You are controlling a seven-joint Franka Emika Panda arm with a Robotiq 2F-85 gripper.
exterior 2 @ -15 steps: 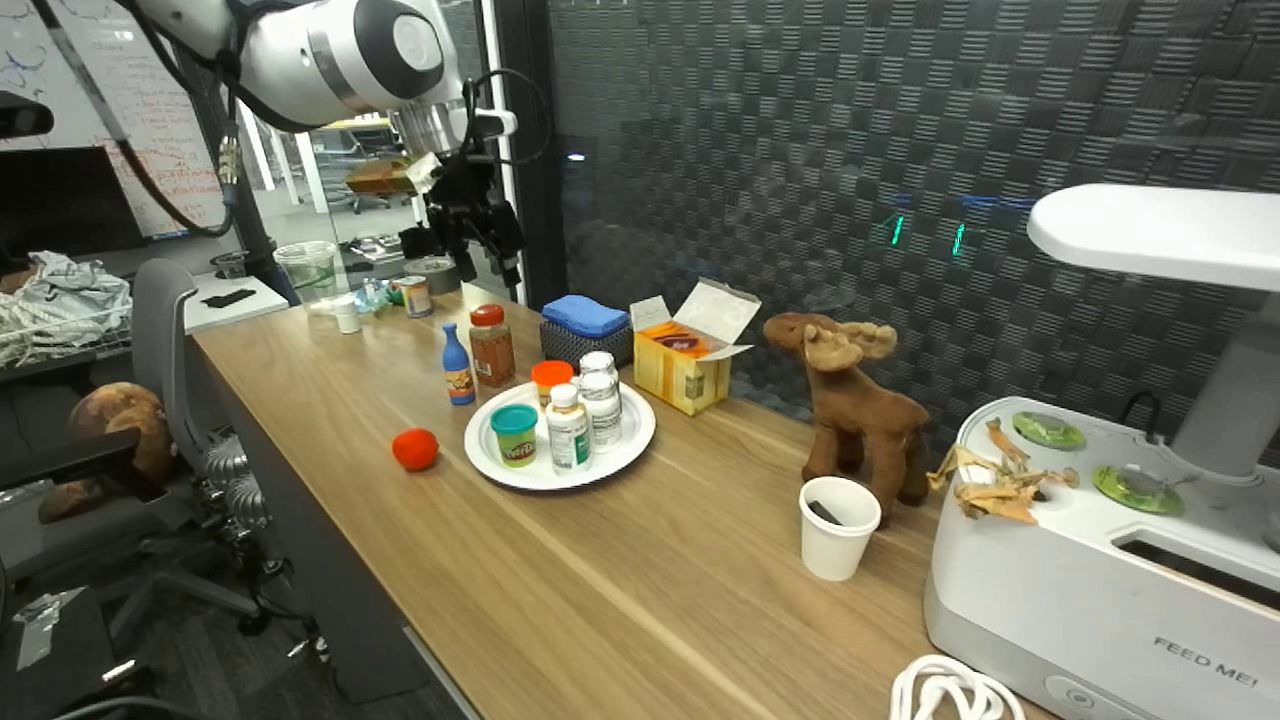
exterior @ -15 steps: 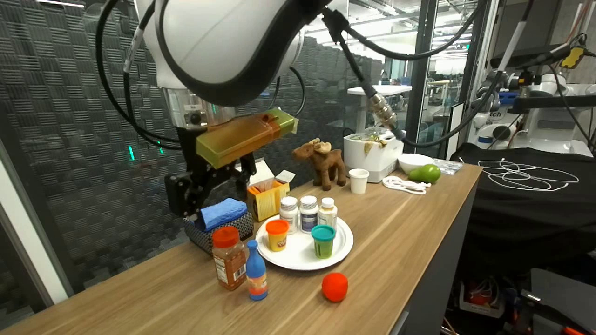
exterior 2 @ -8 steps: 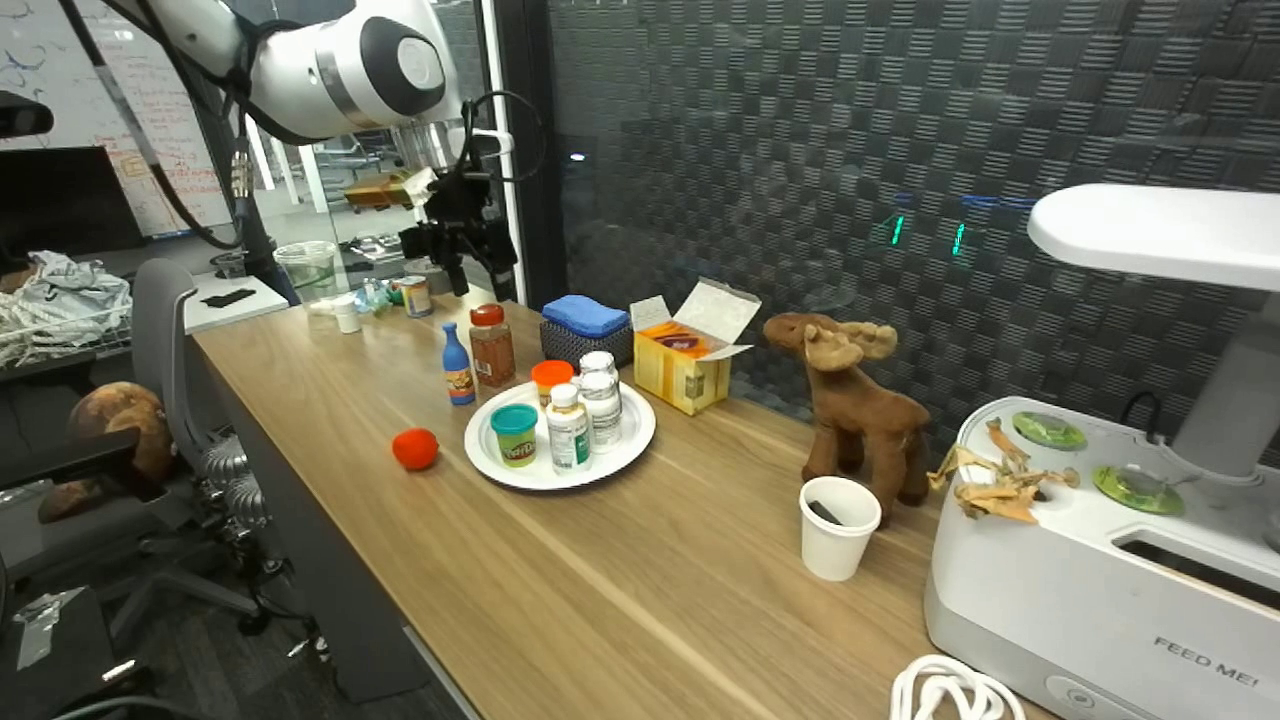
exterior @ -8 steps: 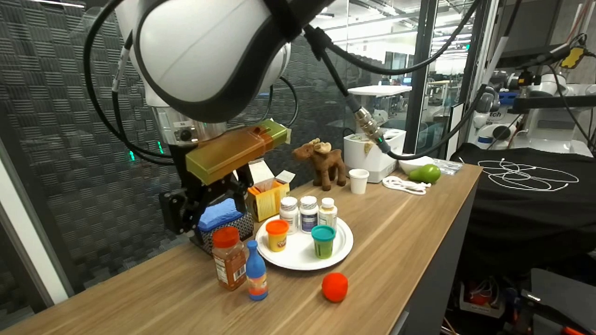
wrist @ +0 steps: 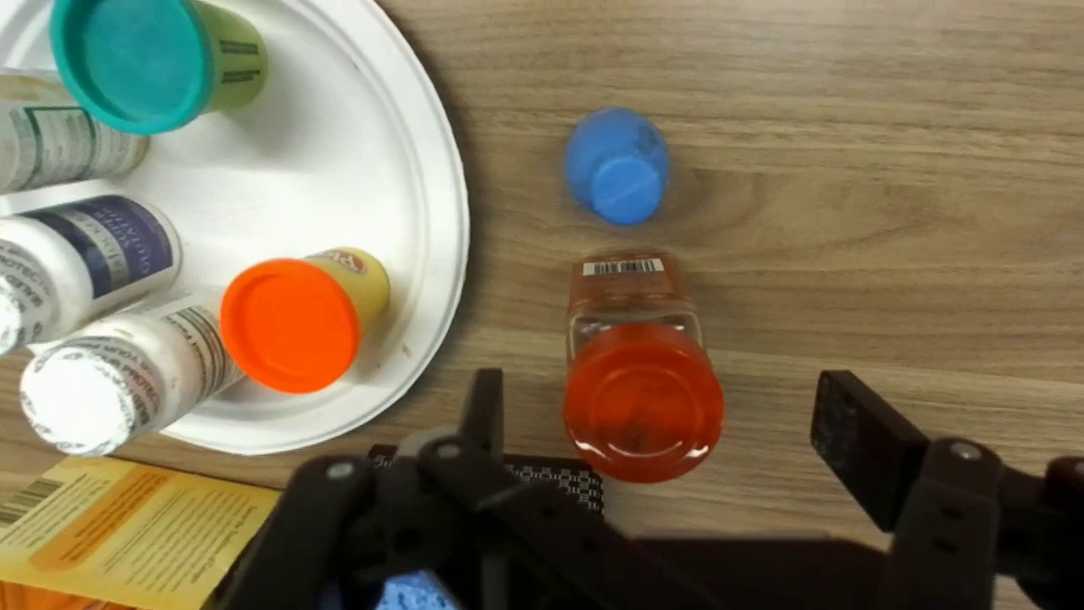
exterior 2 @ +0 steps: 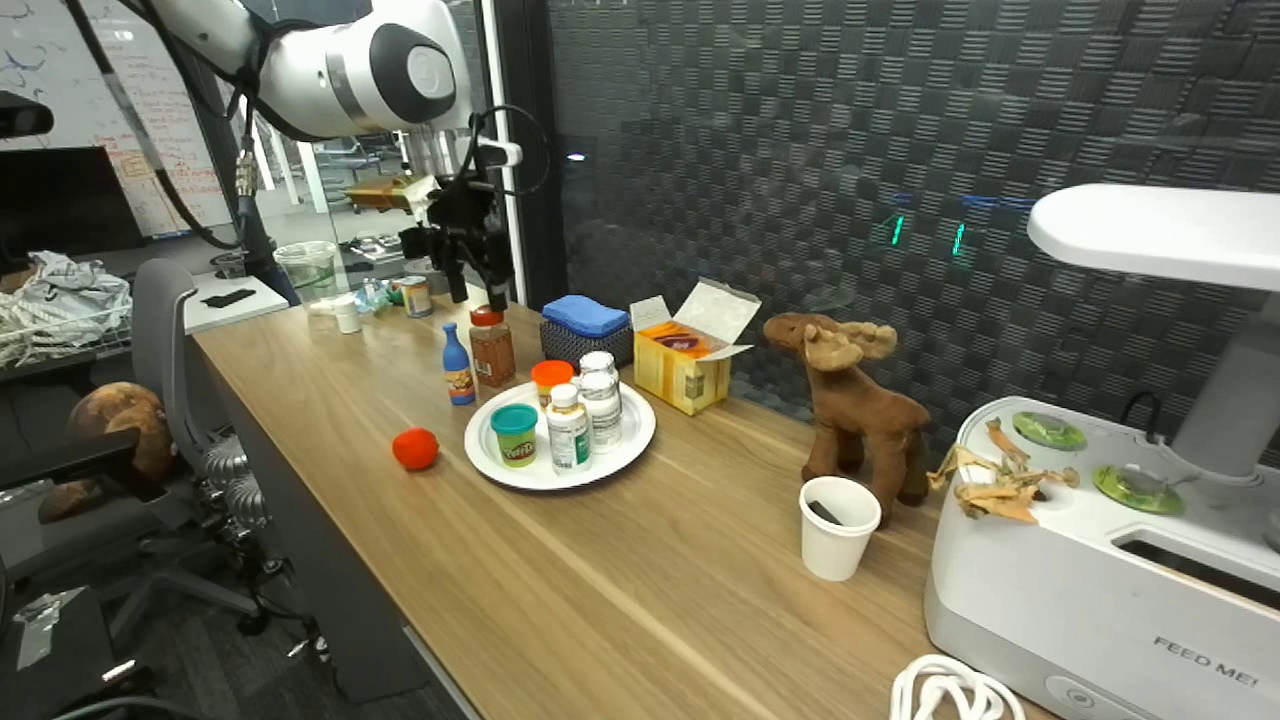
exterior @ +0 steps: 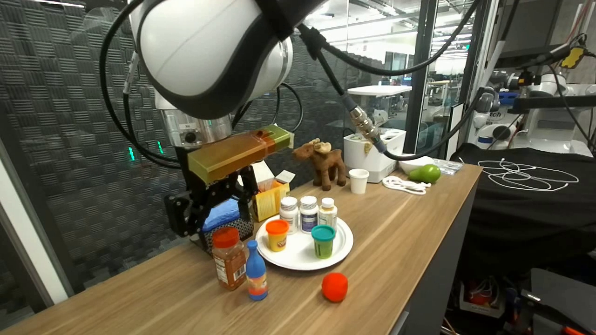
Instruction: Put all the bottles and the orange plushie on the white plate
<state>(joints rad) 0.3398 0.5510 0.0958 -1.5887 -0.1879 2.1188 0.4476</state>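
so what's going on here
The robot's open black gripper hangs near the top of the red-capped clear jar, holding nothing, perhaps about to grip it. Three white pill bottles, a teal-lidded green tub and an orange-lidded yellow tub are on the round white plate. The jar, a slim blue bottle and a round orange-red plushie are not on it yet.

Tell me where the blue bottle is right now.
In an exterior view, the blue bottle stands upright on the wooden table, just right of the red-capped bottle and front-left of the white plate.
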